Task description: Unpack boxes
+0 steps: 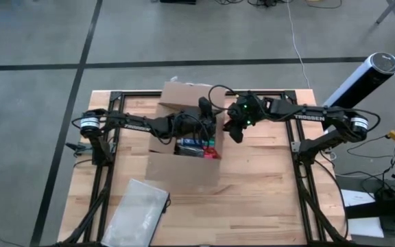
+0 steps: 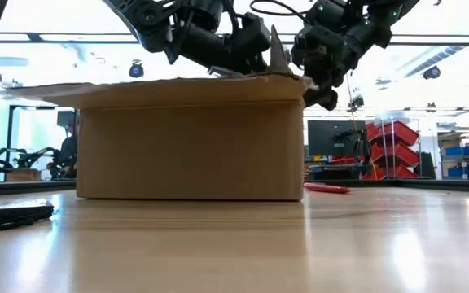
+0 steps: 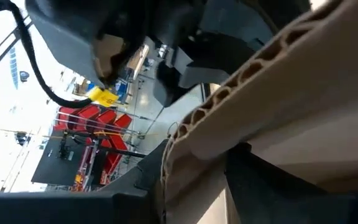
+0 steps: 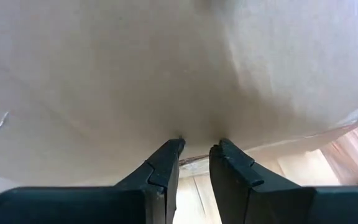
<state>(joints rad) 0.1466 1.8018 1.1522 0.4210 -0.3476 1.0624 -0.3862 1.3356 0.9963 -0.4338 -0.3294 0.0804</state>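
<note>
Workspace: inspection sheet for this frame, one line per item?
Surface: wooden table, black frame rails.
Job's things: cardboard box mid-table, flaps open, colourful contents showing.
Clutter: zip pouch at the near left; red utility knife beside the box.
Grippers: left gripper over the open box, a flap edge at its jaws; right gripper against a box flap, jaws slightly apart.
Cables: black cable looped above the arms; white cable on the floor.
Surroundings: red bins, monitor, a person behind.
</note>
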